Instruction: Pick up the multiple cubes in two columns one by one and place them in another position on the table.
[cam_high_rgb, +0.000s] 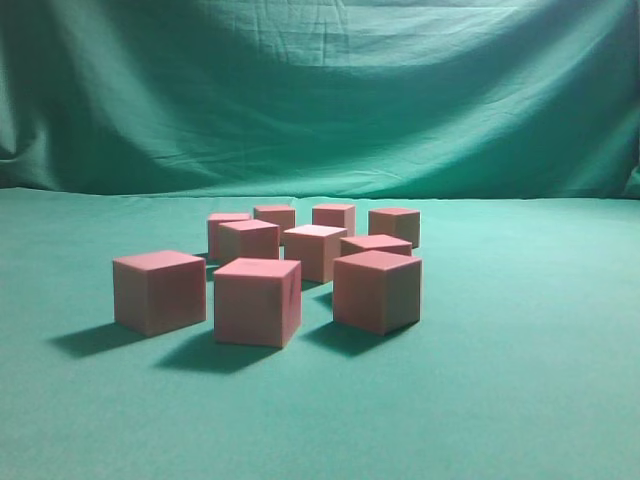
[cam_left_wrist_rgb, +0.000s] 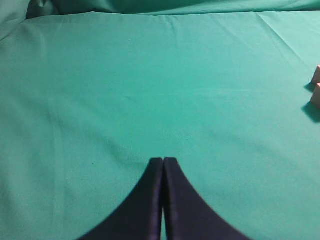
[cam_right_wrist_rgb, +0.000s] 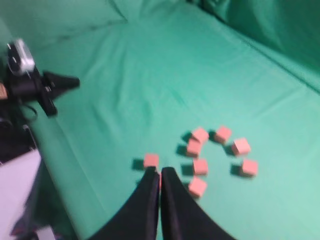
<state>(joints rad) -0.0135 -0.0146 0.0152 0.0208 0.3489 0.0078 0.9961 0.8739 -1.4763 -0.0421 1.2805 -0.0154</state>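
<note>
Cubes (cam_right_wrist_rgb: 200, 166) sit ahead of and below the right gripper (cam_right_wrist_rgb: 160, 172), spread on the table (cam_right_wrist_rgb: 125, 80) in a loose cluster; we count at least eight in the right wrist view, while the exterior view shows ten

Near to far from the right gripper:
- one cube (cam_right_wrist_rgb: 150, 160) just past the fingertips, a touch left of the centre line, apart from the rest
- another cube (cam_right_wrist_rgb: 197, 187) just right of the tips, nearest on that side
- beyond these, the remaining cubes curve away to the right and forward in a rough arc, none touching its neighbour as far as we can tell; the view is blurred

Cubes have no long axis to speak of, so we judge approach angle matters little; face alignment to the jaws matters more, and the blur hides it

Right gripper: jaws pressed together, nothing between them, raised clear of the cloth

Left gripper (cam_left_wrist_rgb: 163, 159): jaws likewise closed and empty, over bare cloth. Only two cube edges (cam_left_wrist_rgb: 316, 85) show at the far right rim of its view, well apart from it

We judge the right arm nearer. It must open before descending on the lone near cube
</note>
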